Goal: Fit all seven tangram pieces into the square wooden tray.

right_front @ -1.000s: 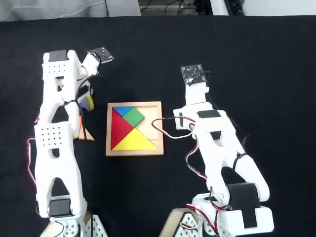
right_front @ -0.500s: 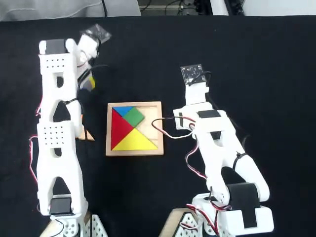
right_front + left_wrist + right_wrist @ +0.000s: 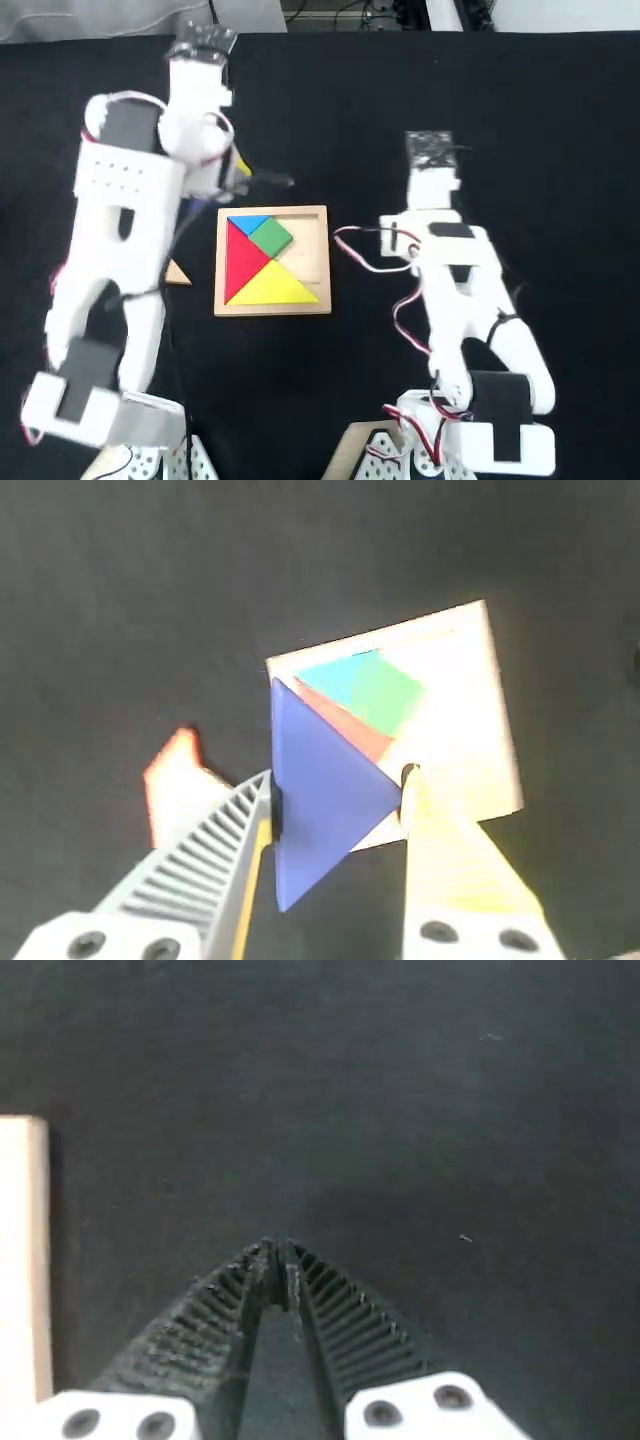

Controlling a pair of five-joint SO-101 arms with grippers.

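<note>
The square wooden tray (image 3: 322, 262) lies between the two arms and holds a light blue triangle (image 3: 247, 224), a green square (image 3: 271, 237), a red triangle (image 3: 240, 262) and a yellow triangle (image 3: 275, 287). Its right side is bare wood. My left gripper (image 3: 335, 800) is shut on a dark blue triangle (image 3: 320, 800), held roughly flat above the table near the tray (image 3: 480, 710). From above, that gripper (image 3: 250, 175) hangs just beyond the tray's far left corner. An orange piece (image 3: 178, 272) lies on the cloth left of the tray. My right gripper (image 3: 277, 1260) is shut on nothing.
Black cloth covers the table. The right arm (image 3: 450, 260) stands right of the tray, its gripper over bare cloth with the tray's edge (image 3: 22, 1250) off to one side. The left arm (image 3: 120, 230) spans the table's left side.
The left arm has swung from the far left toward the tray's far left corner. The right arm has shifted a little to the right.
</note>
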